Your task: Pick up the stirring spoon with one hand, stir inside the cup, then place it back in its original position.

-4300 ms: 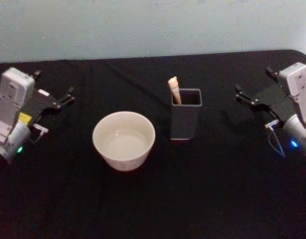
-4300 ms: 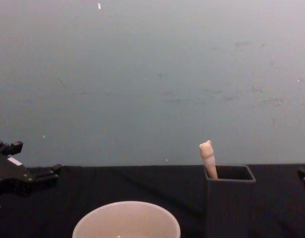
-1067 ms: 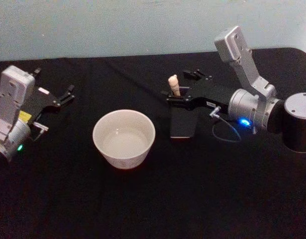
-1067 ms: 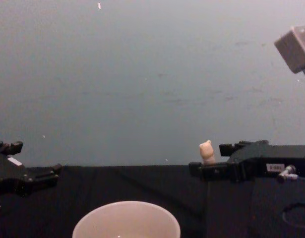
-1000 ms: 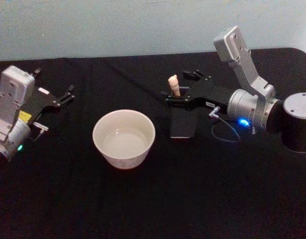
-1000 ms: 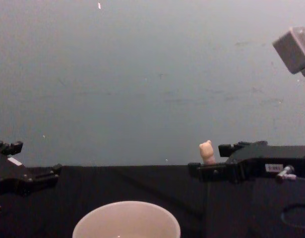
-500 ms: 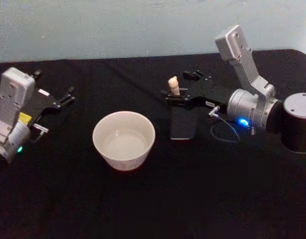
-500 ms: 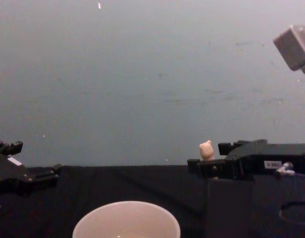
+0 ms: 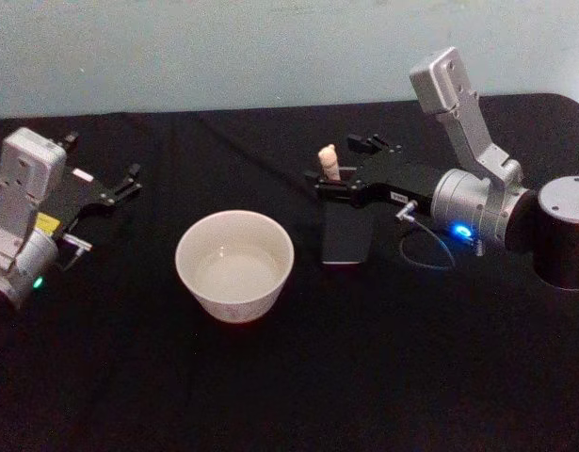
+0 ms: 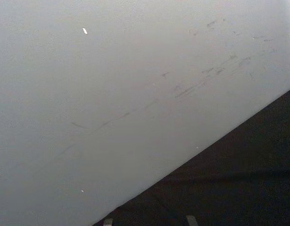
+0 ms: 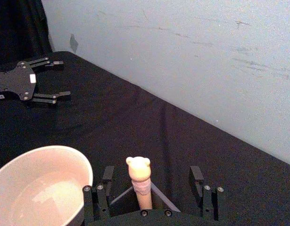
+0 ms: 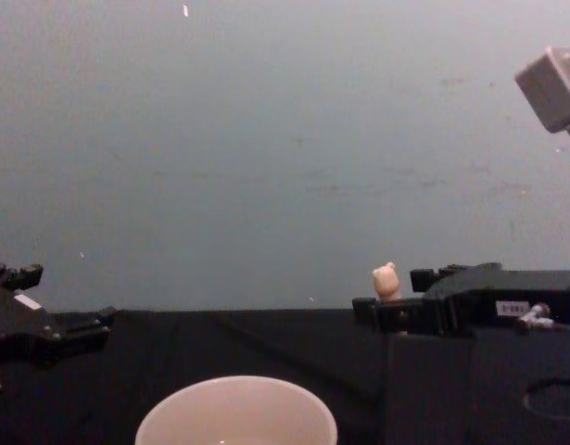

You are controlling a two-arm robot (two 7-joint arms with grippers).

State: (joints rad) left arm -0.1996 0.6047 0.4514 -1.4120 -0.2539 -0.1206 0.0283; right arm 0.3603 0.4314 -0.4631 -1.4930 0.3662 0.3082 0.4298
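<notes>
With its 2 jaws wide apart and holding nothing, the right tool (image 11: 152, 175) straddles the stirring spoon (image 11: 138, 175), which stands in its dark holder (image 9: 345, 240) beside the cup (image 9: 234, 264), ready to pinch it, while the left tool (image 9: 99, 169) idles, also spread.

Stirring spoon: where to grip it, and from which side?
Grip the stirring spoon by the pale band under its bear head, coming sideways from the robot's right: only that part stands above the dark holder, and the open right gripper straddles it.
</notes>
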